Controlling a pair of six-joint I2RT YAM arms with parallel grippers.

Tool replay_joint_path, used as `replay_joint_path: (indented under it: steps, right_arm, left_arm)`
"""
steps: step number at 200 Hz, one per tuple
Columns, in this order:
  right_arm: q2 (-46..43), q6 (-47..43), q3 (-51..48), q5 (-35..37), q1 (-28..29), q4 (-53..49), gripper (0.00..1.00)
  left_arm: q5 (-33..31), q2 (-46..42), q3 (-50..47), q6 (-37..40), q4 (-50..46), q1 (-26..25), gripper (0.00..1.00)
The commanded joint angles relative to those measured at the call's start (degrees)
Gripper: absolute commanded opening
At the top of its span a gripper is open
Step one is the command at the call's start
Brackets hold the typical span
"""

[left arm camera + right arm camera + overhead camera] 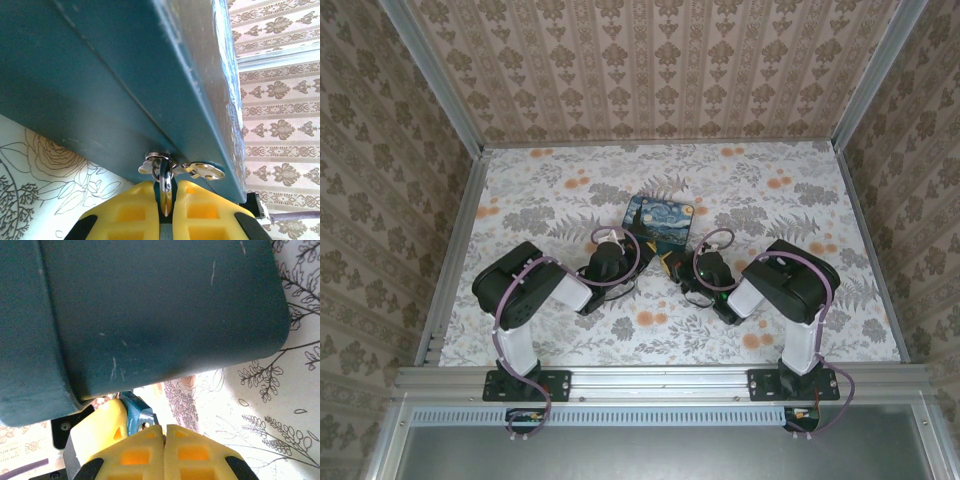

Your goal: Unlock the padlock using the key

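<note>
On the counter (770, 200), a painted tin (660, 222), with both arms folded in against the tin's near edge from either side. On the tin's front wall, a small metal clasp (156, 161). Hanging from that clasp, the padlock (165, 186), seen edge-on. Clenched on the padlock from below: left end effector (165, 200), one yellow finger (135, 210) pressed to each face. Just right of the padlock, on the tin's front wall, a silvery plate with a round hole, part of the clasp. Below the tin's corner in the right wrist view, the padlock's blue body beside a yellow finger. Right end effector (164, 432) close under the tin, clamped tight, tips meeting.
</note>
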Motion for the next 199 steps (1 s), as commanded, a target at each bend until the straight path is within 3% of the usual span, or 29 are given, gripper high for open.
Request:
replay_joint_path:
  steps: [1, 199]
  right_arm:
    - [-1.6, -0.3, -1.0, 1.0, 0.0, 0.3, 0.0]
    - [-2.1, -0.8, 2.3, -0.3, 0.8, -1.9, 0.0]
  left_arm:
    - [-1.0, 0.8, -0.7, -0.1, 2.3, -0.4, 0.0]
    - [-0.9, 1.5, -0.4, -0.2, 2.3, -0.5, 0.0]
